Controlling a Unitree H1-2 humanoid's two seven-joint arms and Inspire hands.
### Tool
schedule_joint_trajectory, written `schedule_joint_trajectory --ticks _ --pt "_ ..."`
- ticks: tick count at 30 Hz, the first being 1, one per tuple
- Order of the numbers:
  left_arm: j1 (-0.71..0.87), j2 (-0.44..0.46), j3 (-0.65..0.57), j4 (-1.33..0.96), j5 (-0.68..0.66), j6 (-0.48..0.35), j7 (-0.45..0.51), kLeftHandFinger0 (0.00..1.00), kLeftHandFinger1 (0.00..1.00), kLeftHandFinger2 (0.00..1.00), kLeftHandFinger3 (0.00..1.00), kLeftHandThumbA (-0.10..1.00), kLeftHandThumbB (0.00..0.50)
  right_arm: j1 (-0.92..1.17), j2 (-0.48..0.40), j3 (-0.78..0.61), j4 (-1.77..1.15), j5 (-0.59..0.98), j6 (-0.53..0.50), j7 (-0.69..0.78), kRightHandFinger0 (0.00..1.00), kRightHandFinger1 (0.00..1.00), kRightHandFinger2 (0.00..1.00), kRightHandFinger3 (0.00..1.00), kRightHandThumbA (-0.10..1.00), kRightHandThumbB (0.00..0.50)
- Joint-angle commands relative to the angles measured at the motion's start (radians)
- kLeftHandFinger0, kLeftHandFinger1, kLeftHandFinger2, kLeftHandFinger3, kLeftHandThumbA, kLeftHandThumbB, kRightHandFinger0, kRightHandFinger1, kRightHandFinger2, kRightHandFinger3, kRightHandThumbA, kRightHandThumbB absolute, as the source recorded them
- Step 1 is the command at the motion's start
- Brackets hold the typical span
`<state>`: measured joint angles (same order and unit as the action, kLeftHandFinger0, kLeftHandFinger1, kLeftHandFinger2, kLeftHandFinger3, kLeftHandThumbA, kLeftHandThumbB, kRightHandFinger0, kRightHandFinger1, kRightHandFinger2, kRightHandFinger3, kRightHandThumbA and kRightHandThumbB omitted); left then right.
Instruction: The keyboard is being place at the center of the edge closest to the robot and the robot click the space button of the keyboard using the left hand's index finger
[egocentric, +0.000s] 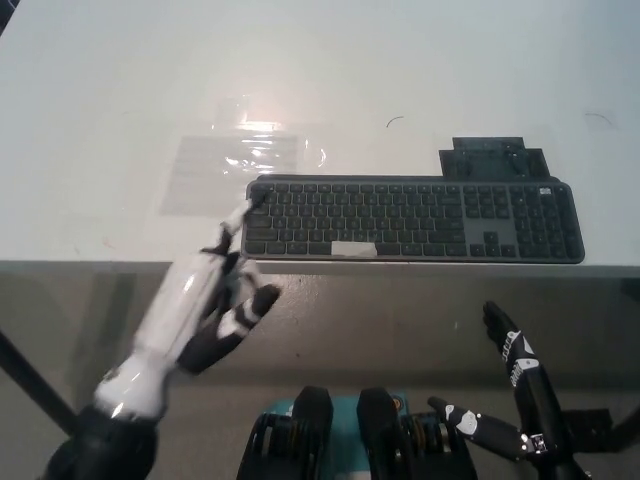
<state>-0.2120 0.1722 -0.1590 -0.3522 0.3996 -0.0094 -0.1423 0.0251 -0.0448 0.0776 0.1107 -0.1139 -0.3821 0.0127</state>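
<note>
Keyboard (415, 220) sits centre-right of frame at the table's (100, 100) near edge. My left hand (205, 300), fingers mostly curled and holding nothing, points at its left end. My right hand (512, 395) rests spread, lower right.

At the lower left of the frame, my left hand (200, 305) is glossy white shell with black sections showing between the panels, joined to a dark forearm. At the lower right, my right hand (515, 385) is slim and black, dotted with small white patches.
</note>
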Motion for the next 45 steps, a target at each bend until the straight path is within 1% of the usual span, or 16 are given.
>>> schedule_joint_trajectory --ticks 1,4,7,8,10,16,20,24,28,33,38,40,41,43,44,45 --pt "-0.059 -0.02 -0.013 0.046 -0.007 0.061 -0.029 0.03 0.13 0.39 1.0 1.0 0.373 -0.023 -0.002 0.001 -0.018 -0.029 -0.043 -0.012 1.0 1.0 1.0 1.0 1.0 0.436" --pt "-0.105 -0.043 -0.03 0.112 -0.018 0.069 -0.036 0.0 0.17 0.43 1.0 1.0 0.358 -0.022 0.0 0.0 -0.025 -0.03 -0.042 -0.012 1.0 1.0 1.0 1.0 1.0 0.434" --pt "-0.132 -0.07 -0.045 0.166 -0.007 0.09 -0.036 0.04 0.31 0.56 1.0 1.0 0.371 -0.022 -0.002 0.0 -0.03 -0.03 -0.034 -0.008 1.0 1.0 1.0 1.0 1.0 0.447" --pt "-0.137 -0.072 -0.047 0.178 -0.004 0.087 -0.034 0.01 0.33 0.56 1.0 1.0 0.368 -0.023 -0.001 0.001 -0.029 -0.029 -0.035 -0.007 1.0 1.0 1.0 1.0 1.0 0.444" --pt "-0.151 -0.079 -0.056 0.223 0.006 0.077 -0.026 0.0 0.29 0.52 1.0 1.0 0.353 -0.025 0.003 0.001 -0.032 -0.029 -0.034 -0.009 1.0 1.0 1.0 1.0 1.0 0.446" --pt "-0.18 -0.099 -0.055 0.358 -0.024 0.053 -0.01 0.0 0.28 0.52 1.0 1.0 0.291 -0.026 -0.002 0.006 -0.046 -0.037 -0.023 -0.002 1.0 1.0 1.0 1.0 1.0 0.452" --pt "-0.184 -0.112 -0.039 0.413 -0.065 0.061 -0.022 0.1 0.29 0.52 1.0 1.0 0.269 -0.031 -0.004 0.007 -0.044 -0.029 -0.027 0.004 1.0 1.0 1.0 1.0 1.0 0.442" --pt "-0.178 -0.118 -0.042 0.445 -0.064 0.056 -0.011 0.02 0.26 0.51 1.0 1.0 0.248 -0.034 -0.006 0.007 -0.05 -0.044 -0.016 0.0 1.0 1.0 1.0 1.0 1.0 0.437" --pt "-0.178 -0.127 -0.038 0.477 -0.083 0.058 -0.011 0.06 0.26 0.56 1.0 1.0 0.231 -0.038 -0.006 0.004 -0.042 -0.034 -0.027 0.0 1.0 1.0 1.0 1.0 1.0 0.435" --pt "-0.18 -0.127 -0.046 0.491 -0.073 0.063 -0.011 0.04 0.23 0.51 1.0 1.0 0.246 -0.041 -0.009 0.006 -0.043 -0.038 -0.021 0.003 1.0 1.0 1.0 1.0 1.0 0.437" --pt "-0.188 -0.121 -0.062 0.492 -0.06 0.07 -0.021 0.02 0.04 0.35 1.0 1.0 0.281 -0.048 -0.01 0.008 -0.04 -0.038 -0.017 0.005 1.0 1.0 1.0 1.0 1.0 0.435" --pt "-0.195 -0.104 -0.091 0.477 -0.029 0.074 -0.039 0.0 0.0 0.16 1.0 1.0 0.33 -0.049 -0.009 0.008 -0.04 -0.033 -0.015 0.006 1.0 1.0 1.0 1.0 1.0 0.439" --pt "-0.2 -0.091 -0.109 0.468 -0.005 0.076 -0.049 0.0 0.0 0.0 1.0 1.0 0.338 -0.049 -0.01 0.008 -0.041 -0.032 -0.014 0.007 1.0 1.0 1.0 1.0 1.0 0.437" --pt "-0.207 -0.073 -0.134 0.462 0.018 0.065 -0.056 0.0 0.0 0.0 1.0 1.0 0.347 -0.048 -0.011 0.007 -0.043 -0.032 -0.011 0.007 1.0 1.0 1.0 1.0 1.0 0.437" --pt "-0.208 -0.065 -0.144 0.451 0.023 0.057 -0.055 0.0 0.0 0.05 1.0 1.0 0.356 -0.048 -0.011 0.006 -0.045 -0.035 -0.009 0.005 1.0 1.0 1.0 1.0 1.0 0.437" --pt "-0.21 -0.059 -0.147 0.441 0.01 0.061 -0.063 0.0 0.09 0.23 1.0 1.0 0.359 -0.049 -0.012 0.007 -0.041 -0.031 -0.012 0.008 1.0 1.0 1.0 1.0 1.0 0.435"
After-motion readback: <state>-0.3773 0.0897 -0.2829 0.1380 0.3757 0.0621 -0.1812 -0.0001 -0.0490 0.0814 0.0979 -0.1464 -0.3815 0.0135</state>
